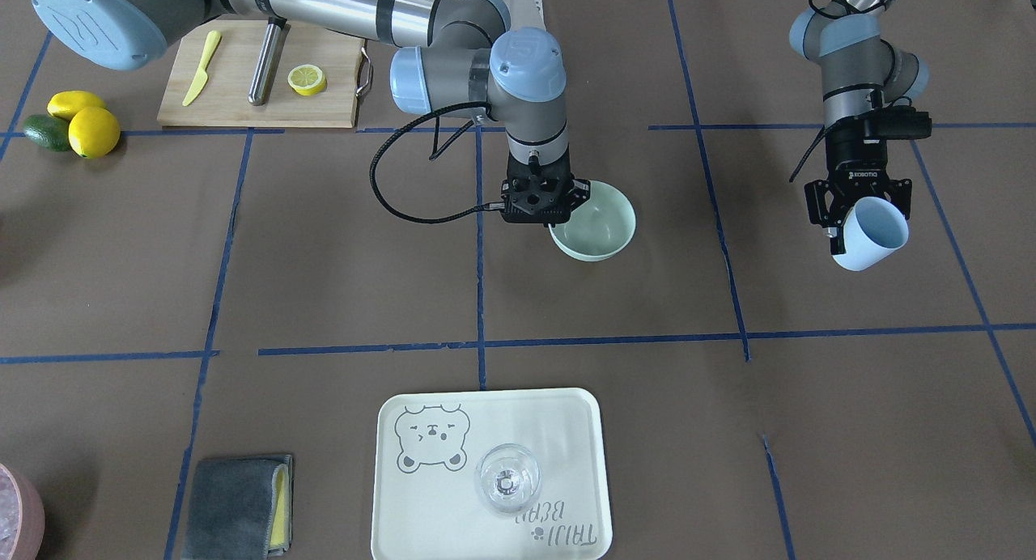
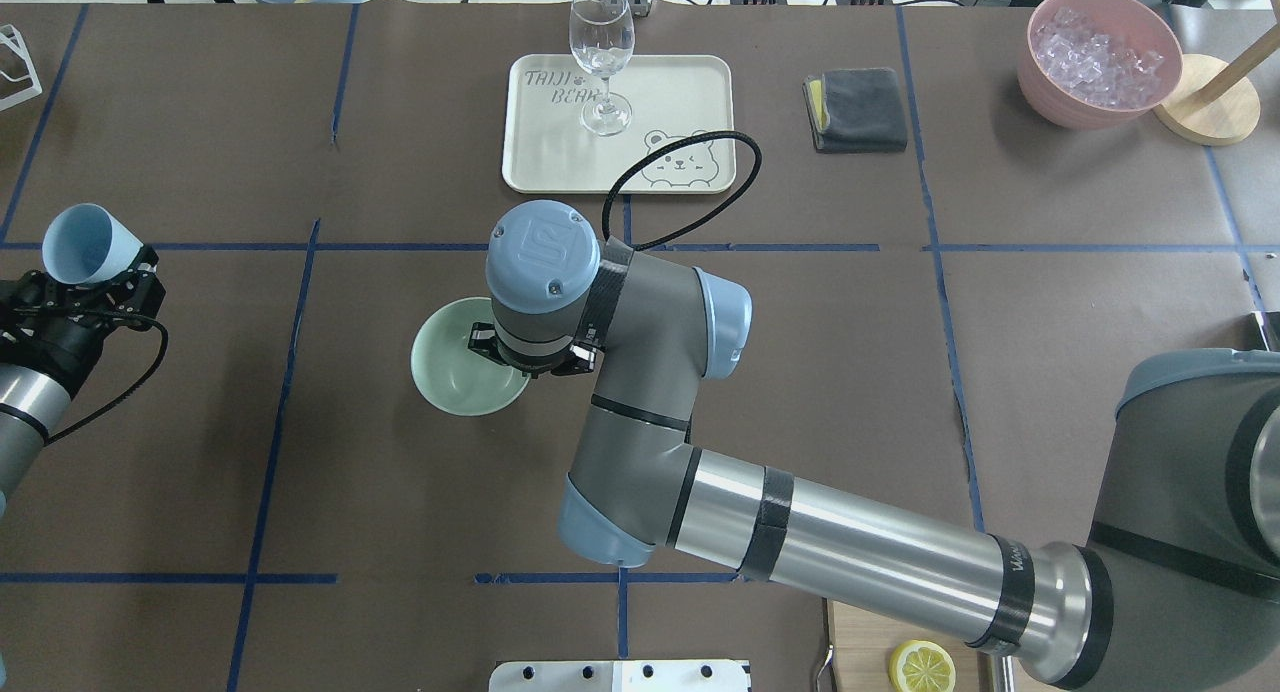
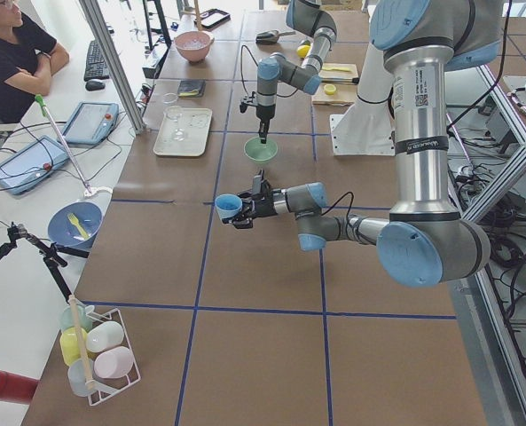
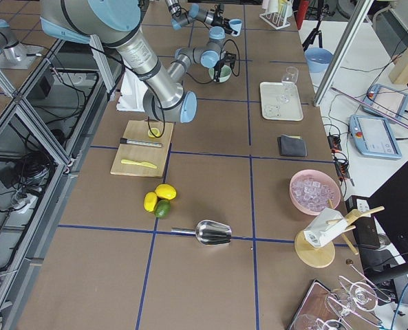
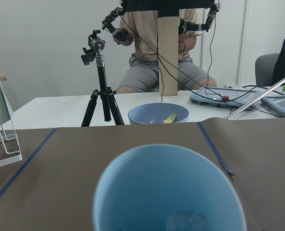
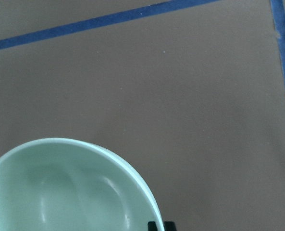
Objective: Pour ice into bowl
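Observation:
The pale mint-green bowl stands near the table's middle and looks empty; it also shows in the overhead view and the right wrist view. My right gripper points straight down at the bowl's rim, its fingertips close together and shut on the rim. My left gripper is shut on a light blue cup, held tilted above the table, well apart from the bowl. The ice shows as a whitish lump at the cup's bottom.
A pink tub of whitish lumps stands at the far right corner. A cream tray bears a wine glass, with a grey cloth beside it. A cutting board, lemons and a metal scoop lie on the robot's right.

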{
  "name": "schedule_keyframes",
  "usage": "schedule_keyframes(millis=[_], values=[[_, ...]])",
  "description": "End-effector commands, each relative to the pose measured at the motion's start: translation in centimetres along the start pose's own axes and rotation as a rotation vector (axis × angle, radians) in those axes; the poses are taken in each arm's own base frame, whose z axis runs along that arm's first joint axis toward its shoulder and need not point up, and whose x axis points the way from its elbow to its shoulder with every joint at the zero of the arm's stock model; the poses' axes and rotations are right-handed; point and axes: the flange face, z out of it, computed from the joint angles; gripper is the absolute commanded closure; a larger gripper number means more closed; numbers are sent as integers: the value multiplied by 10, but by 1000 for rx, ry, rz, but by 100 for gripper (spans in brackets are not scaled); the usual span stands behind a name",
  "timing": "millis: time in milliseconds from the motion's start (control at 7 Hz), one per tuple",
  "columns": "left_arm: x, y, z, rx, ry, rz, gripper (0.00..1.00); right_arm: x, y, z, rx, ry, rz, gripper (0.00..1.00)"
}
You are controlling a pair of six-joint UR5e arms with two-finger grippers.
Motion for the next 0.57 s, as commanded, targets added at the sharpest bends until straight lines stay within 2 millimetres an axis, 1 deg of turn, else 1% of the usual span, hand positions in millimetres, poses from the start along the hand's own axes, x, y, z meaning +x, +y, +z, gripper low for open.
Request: schedule_keyframes(millis=[0, 143, 286, 429], values=[[23, -21, -4, -29, 76, 83, 100, -7, -7, -7, 73, -69, -15, 2], [28, -23, -4, -22, 83, 160, 100, -4, -23, -13, 91, -69, -8, 1], [33, -28, -5, -11, 86, 180, 100, -1, -34, -18, 100, -72, -2, 0], [40, -28, -5, -19, 82, 189, 100, 2, -49, -31, 70, -82, 9, 0]])
